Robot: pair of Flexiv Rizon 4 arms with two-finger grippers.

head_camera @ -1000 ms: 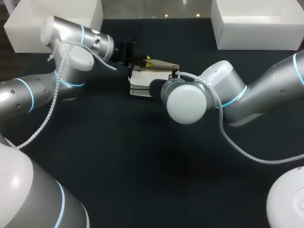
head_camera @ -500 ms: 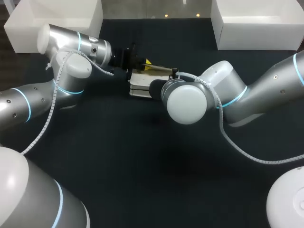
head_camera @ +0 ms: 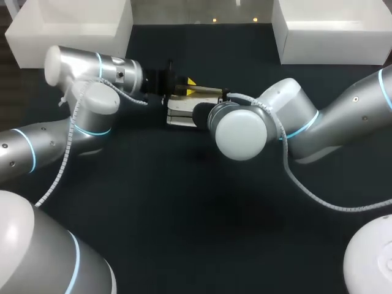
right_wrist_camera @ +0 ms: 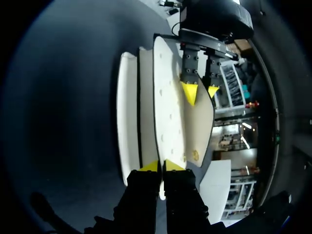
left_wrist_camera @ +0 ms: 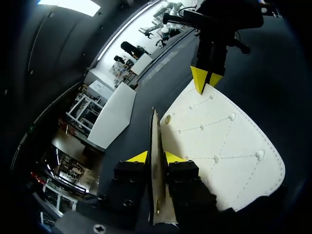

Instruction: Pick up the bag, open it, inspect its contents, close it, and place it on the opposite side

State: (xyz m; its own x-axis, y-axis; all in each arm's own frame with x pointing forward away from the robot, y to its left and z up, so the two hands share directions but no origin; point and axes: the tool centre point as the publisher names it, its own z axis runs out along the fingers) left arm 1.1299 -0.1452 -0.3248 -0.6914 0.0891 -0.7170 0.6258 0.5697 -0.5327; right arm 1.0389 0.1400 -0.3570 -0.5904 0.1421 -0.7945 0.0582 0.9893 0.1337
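A white quilted bag (head_camera: 179,111) lies at the middle back of the dark table, its flap (left_wrist_camera: 219,141) lifted off the body. My left gripper (left_wrist_camera: 156,157) straddles one edge of the flap, its yellow tips slightly apart on either side of it. At the opposite edge, my right gripper (right_wrist_camera: 161,165) is shut on the bag's quilted body. In the head view the left gripper (head_camera: 191,86) shows at the bag's left end, while the right one is hidden behind its own wrist. Under the flap the bag's layers (right_wrist_camera: 129,117) show edge-on; the contents are hidden.
A white box (head_camera: 73,27) stands at the back left corner and another white box (head_camera: 331,30) at the back right. Both arms meet over the middle back of the table (head_camera: 184,214); its near half is bare dark cloth.
My left wrist has turned and shifted a little, and its fingers have parted a little around the flap's edge. The flap now stands more upright. The right arm has stayed put.
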